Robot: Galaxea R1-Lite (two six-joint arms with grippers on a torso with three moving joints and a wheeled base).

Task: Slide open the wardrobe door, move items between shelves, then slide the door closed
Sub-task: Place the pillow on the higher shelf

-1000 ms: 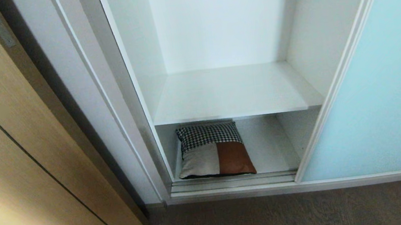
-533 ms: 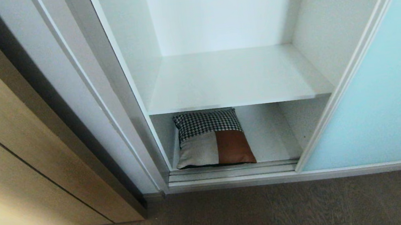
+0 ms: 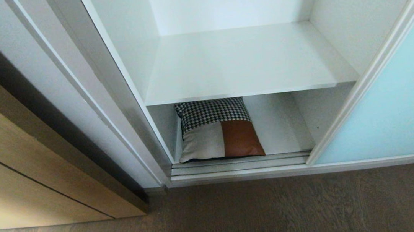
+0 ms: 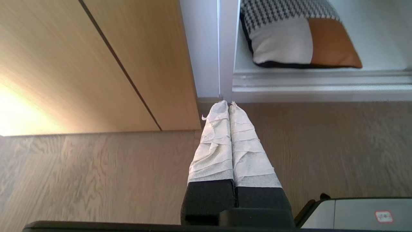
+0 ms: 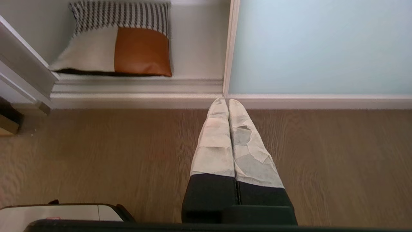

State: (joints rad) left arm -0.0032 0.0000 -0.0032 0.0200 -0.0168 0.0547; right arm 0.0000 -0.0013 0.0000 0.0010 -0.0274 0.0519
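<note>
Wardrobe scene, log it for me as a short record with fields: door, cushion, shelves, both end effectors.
door: sliding wardrobe door slid to the right, opening exposed
cushion: patchwork cushion lying flat on the bottom board, at the left side, just behind the floor track
upper shelf: white shelf bare
left end effector: shut, holding nothing, over the wood floor
right end effector: shut, holding nothing, over the floor

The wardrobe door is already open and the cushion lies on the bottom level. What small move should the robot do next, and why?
Probably open one gripper and reach it toward the cushion. The sliding wardrobe door is slid aside, the shelf above is bare, and both the left gripper and right gripper hang shut over the floor, short of the wardrobe.
</note>
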